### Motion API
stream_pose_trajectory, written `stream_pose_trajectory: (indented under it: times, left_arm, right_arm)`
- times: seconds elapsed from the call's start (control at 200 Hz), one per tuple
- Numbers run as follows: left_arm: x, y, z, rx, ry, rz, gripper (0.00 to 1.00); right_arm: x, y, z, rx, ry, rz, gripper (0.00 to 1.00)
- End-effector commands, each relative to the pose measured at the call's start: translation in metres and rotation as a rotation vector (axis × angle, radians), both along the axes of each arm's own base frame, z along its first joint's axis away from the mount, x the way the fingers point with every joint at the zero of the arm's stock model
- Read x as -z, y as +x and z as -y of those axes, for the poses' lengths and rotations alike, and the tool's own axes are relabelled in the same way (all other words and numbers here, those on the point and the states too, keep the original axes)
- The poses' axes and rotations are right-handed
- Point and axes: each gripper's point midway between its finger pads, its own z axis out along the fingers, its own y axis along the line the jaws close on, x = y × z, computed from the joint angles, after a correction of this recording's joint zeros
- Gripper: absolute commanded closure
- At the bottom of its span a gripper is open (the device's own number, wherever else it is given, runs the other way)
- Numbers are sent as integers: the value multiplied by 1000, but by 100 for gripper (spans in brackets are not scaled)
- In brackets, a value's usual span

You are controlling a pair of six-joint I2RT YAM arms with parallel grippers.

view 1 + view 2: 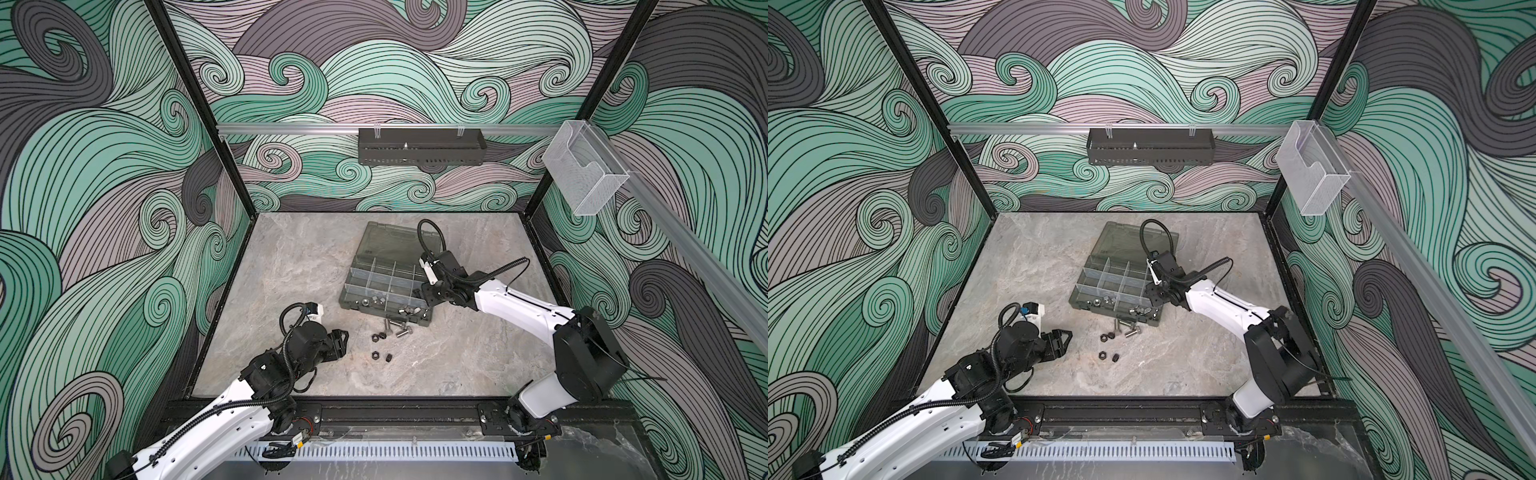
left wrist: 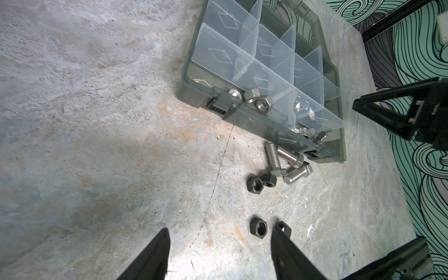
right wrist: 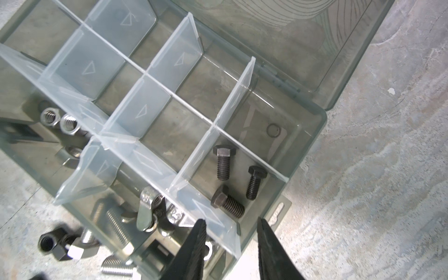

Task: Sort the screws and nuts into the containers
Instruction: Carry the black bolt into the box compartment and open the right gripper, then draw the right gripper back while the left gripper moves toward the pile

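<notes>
Right pincer (image 3: 231, 220): my fingers stand apart with nothing between them, above the end of the organiser case (image 3: 312, 150).
Black screws (image 3: 228, 202): three lie in the end cell beneath it.
Left pincer (image 2: 219, 229): my fingers are apart and empty, low over the table (image 2: 97, 145).
Black nuts (image 2: 258, 226): four loose on the table, one partly behind my right finger.
Silver screws (image 2: 288, 160): heaped on the table just beside the case front.
Silver nuts (image 2: 257, 101): in a front cell.
Wing nuts (image 3: 148, 208): in the neighbouring front cell.
</notes>
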Motion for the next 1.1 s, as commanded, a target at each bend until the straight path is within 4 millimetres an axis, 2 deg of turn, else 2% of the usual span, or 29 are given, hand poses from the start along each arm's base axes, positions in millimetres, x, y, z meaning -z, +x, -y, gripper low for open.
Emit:
stream_pose_trajectory:
  times: [0.0,0.205,0.39,0.736,0.906,1.096]
  left_arm:
    - [-7,2,1,1,-5,2,32]
    - [-6,3,6,18,6,-18,32]
    - [-4,6,12,43,22,-32,32]
    - [-8,9,38,171,83,-113,34]
    - [0,8,52,226,150,-164,35]
    - [-1,6,74,312,239,-176,35]
  right_arm:
    - [-12,-8,5,14,35,6,62]
    - [-25,-22,13,24,71,30,61]
    - [-26,-39,23,37,82,18,61]
    - [-15,-83,49,92,125,-26,61]
    - [-9,-99,66,124,113,-22,61]
    - [0,-112,75,145,111,-49,60]
